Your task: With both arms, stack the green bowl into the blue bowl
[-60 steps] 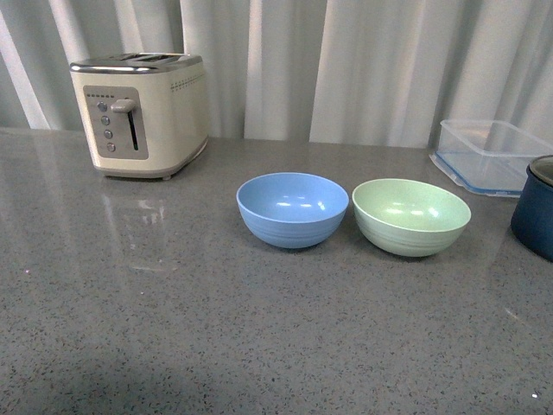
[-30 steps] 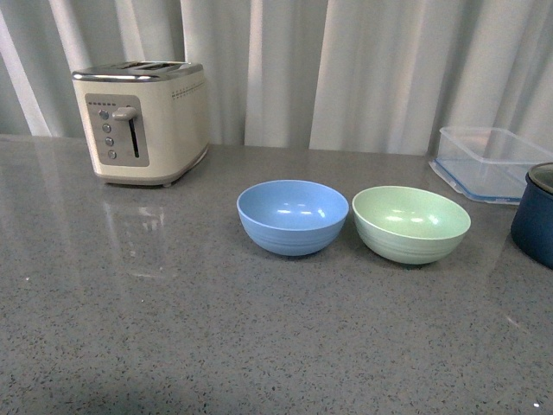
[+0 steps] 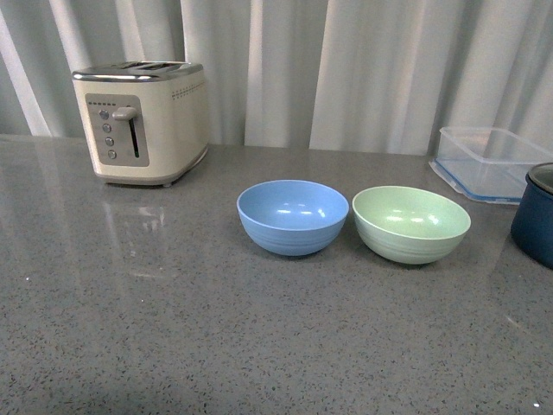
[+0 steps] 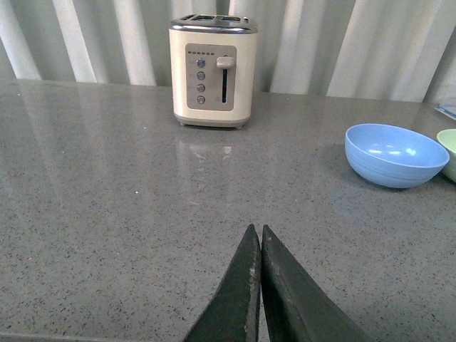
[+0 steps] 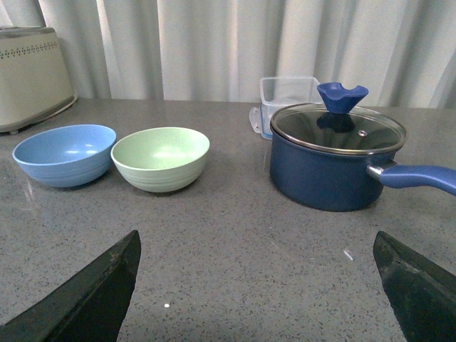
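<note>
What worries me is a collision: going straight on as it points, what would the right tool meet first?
Probably the navy pot, with the right jaw; depth is unclear.

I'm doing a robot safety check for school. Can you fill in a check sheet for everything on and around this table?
Surface: grey speckled countertop, shiny, no spills seen.
Job's things: blue bowl and green bowl stand upright side by side, nothing inside them, not yet stacked.
Clutter: toaster at the back left; clear container at the back right; navy pot with a glass lid, right of the green bowl.
Grippers: left gripper jaws shut, holding nothing; right gripper jaws wide open, holding nothing.
Cables: nothing seen.
Surroundings: pale curtain behind the countertop.
</note>
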### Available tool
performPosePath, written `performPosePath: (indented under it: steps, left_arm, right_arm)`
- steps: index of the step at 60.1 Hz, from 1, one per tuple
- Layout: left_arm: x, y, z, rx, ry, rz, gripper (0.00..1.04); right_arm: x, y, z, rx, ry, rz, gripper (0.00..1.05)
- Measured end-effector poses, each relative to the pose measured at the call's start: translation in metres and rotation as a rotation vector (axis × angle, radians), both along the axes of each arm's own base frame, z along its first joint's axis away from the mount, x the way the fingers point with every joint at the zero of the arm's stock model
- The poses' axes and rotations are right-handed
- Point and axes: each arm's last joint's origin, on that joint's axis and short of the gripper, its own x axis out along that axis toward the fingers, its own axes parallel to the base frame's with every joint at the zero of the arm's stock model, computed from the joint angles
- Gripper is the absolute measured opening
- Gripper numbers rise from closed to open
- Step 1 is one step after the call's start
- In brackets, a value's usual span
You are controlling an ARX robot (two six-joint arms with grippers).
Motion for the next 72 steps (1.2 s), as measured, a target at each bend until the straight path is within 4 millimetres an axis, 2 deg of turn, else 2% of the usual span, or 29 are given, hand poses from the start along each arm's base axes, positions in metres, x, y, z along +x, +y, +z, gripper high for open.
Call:
performPosePath:
  steps: [16,26,37,52,65,69,72]
  left_arm:
    - [-0.004,0.000,0.000,0.000,0.000,0.000,0.04]
    - [-0.015,0.000,-0.003,0.000,0.007,0.000,0.04]
    - [-0.016,0.000,-0.003,0.000,0.006,0.000,0.04]
    - [-0.016,0.000,-0.003,0.000,0.007,0.000,0.46]
    - [-0.016,0.000,-0.003,0.000,0.007,0.000,0.87]
    - [-0.016,0.000,-0.003,0.000,0.007,0.000,0.98]
    - [-0.016,0.000,-0.003,0.002,0.007,0.000,0.99]
  right_arm:
    - [0.000,0.000,0.000,0.000,0.000,0.000,0.95]
    - [0.000,0.000,0.000,0.000,0.000,0.000,0.95]
    - [0.000,0.000,0.000,0.000,0.000,0.000,0.95]
    - [0.000,0.000,0.000,0.000,0.000,0.000,0.95]
    - [0.000,0.000,0.000,0.000,0.000,0.000,0.95]
    - [0.000,0.000,0.000,0.000,0.000,0.000,0.95]
    - [0.000,0.000,0.000,0.000,0.000,0.000,0.95]
